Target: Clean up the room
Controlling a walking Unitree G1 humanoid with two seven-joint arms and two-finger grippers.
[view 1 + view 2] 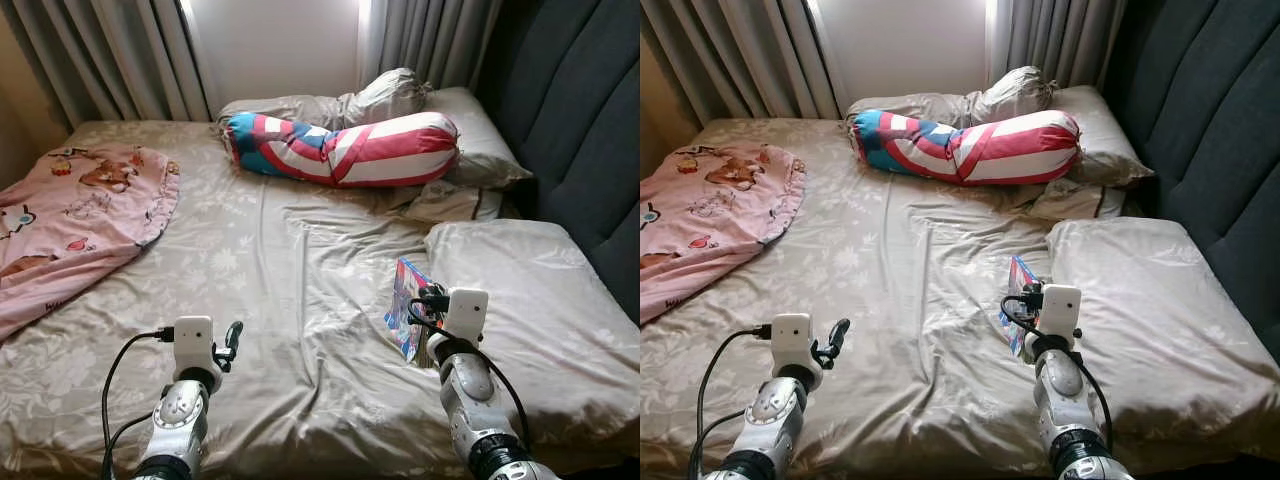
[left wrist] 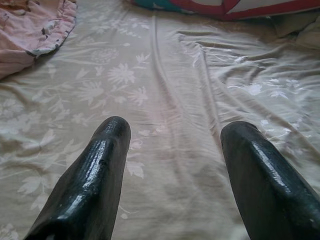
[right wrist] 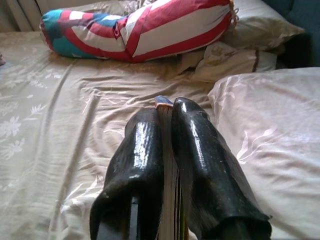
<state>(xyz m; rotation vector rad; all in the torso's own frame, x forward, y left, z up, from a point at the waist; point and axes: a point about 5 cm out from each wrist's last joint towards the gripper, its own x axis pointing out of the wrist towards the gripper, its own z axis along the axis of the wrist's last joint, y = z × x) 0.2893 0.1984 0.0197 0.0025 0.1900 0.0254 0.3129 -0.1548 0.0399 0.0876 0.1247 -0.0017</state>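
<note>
My right gripper [image 3: 165, 112] is shut on a thin colourful book [image 1: 405, 300], held on edge just above the beige bedsheet beside a flat pillow [image 1: 530, 300]. Its two black fingers [image 3: 200, 150] clamp the book's pages, and the book's top edge [image 3: 163, 101] pokes out between them. My left gripper [image 2: 172, 132] is open over bare sheet near the bed's front edge [image 1: 232, 338], with nothing between its fingers.
A red, white and blue bolster [image 1: 345, 148] lies along the far side of the bed in front of several beige pillows [image 1: 460, 125]. A pink cartoon blanket [image 1: 70, 215] covers the left side. A dark padded headboard [image 1: 590, 120] runs along the right, with curtains behind the bed.
</note>
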